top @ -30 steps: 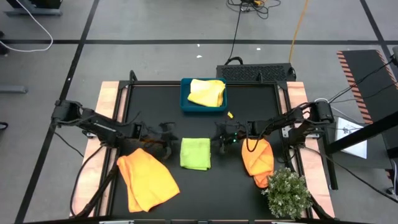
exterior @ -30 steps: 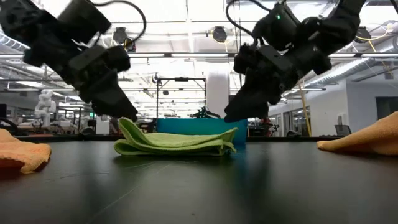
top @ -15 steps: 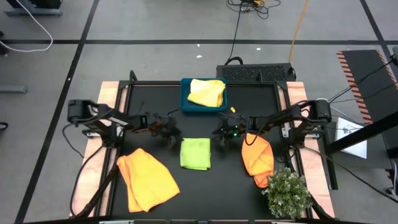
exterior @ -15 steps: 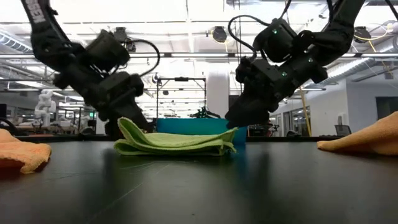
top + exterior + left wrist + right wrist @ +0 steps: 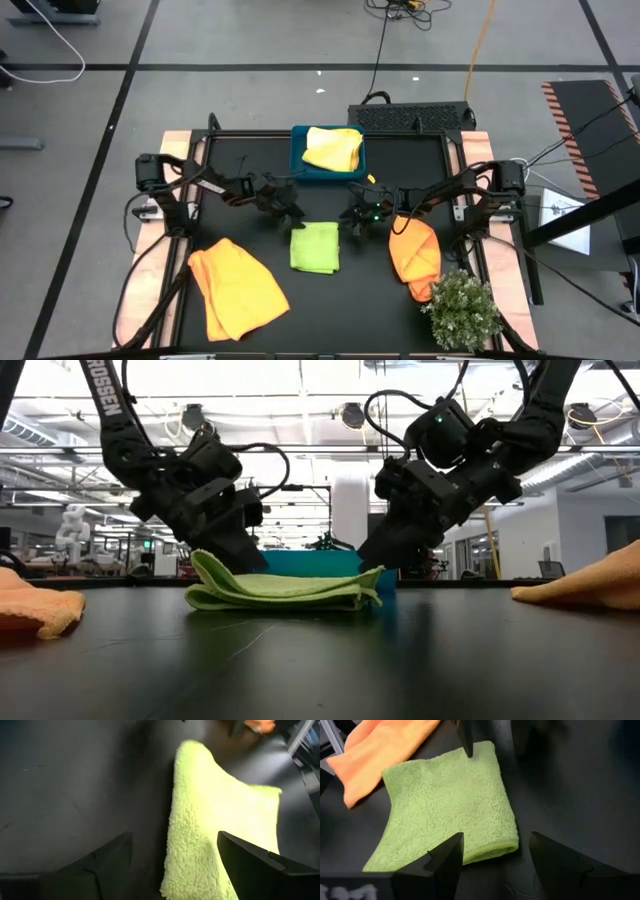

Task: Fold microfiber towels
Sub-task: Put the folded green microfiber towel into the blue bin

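A lime green microfiber towel [image 5: 314, 246] lies folded flat on the black table, mid-table. My left gripper [image 5: 289, 218] is open at the towel's far left corner [image 5: 192, 757], one finger on either side of the towel's left edge. My right gripper [image 5: 353, 222] is open at the far right corner [image 5: 506, 843], its fingers astride that corner. In the low view both grippers [image 5: 238, 555] [image 5: 378, 557] slant down just behind the towel [image 5: 285, 588]. A pale yellow towel [image 5: 332, 148] lies in the teal tray [image 5: 298, 172]. Orange towels lie at near left [image 5: 237, 287] and right [image 5: 414, 255].
A small bushy plant [image 5: 462, 308] stands at the near right corner, beside the right orange towel. The teal tray sits against the far edge, just behind both grippers. Bare black table lies near the green towel's front edge [image 5: 330, 310].
My left gripper has swung from above the left orange towel toward the table's far edge and right, sinking and turning, to the green towel's far left corner. My right gripper has sunk a little toward the towel's far right corner. The towels have not moved.
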Action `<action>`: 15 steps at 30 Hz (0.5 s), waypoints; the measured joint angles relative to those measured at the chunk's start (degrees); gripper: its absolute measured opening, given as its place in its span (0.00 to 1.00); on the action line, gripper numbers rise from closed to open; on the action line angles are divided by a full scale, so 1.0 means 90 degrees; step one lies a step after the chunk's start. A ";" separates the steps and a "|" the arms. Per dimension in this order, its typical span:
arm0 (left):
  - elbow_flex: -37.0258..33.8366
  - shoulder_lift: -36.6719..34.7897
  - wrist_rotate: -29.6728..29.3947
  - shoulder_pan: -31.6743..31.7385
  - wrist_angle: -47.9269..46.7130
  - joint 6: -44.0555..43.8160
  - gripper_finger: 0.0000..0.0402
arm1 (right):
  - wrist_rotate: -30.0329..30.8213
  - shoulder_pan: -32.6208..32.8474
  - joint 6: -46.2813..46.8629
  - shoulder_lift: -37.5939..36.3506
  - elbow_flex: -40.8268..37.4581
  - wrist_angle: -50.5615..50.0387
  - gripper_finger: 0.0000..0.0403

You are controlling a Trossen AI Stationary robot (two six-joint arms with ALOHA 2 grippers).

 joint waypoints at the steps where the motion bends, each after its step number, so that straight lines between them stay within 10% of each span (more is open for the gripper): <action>1: 0.0017 0.0000 0.0106 0.0003 -0.0132 0.0134 0.70 | 0.0002 0.0000 0.0000 0.0000 0.0000 -0.0003 0.54; 15: 0.0010 0.0002 0.0143 -0.0328 -0.0647 0.0546 0.50 | 0.0214 0.0000 0.0002 0.0000 0.0000 0.0098 0.54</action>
